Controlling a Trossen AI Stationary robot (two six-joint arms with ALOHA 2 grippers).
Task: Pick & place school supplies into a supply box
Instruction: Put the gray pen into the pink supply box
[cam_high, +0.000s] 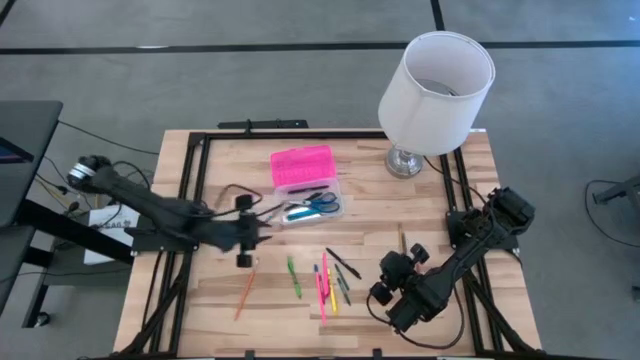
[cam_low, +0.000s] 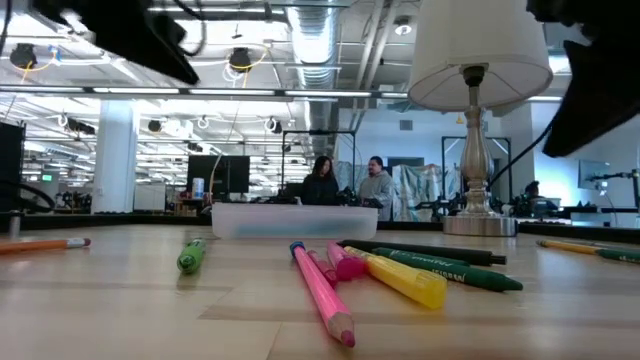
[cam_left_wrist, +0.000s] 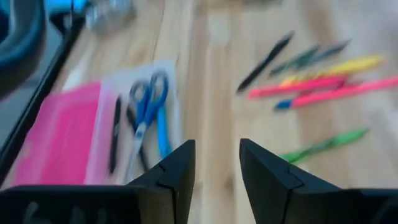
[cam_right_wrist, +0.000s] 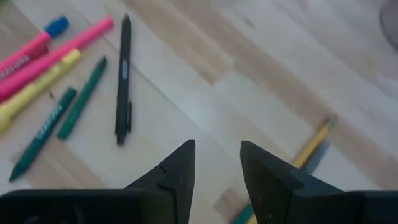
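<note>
The supply box lies open near the table's middle: its hot-pink lid is flipped toward the far side. Its clear base holds blue-handled scissors, a blue pen and a dark pen. Loose supplies lie on the wood nearer me: an orange pencil, a green marker, a pink, yellow and blue cluster, a black pen and a yellow pencil. My left gripper hovers open and empty just left of the base. My right gripper hovers open and empty between the black pen and the yellow pencil.
A white lamp stands on its metal foot at the far right corner. A black frame edges the table's left, far and right sides. Bare wood lies between the box and the lamp. People stand in the room beyond the table.
</note>
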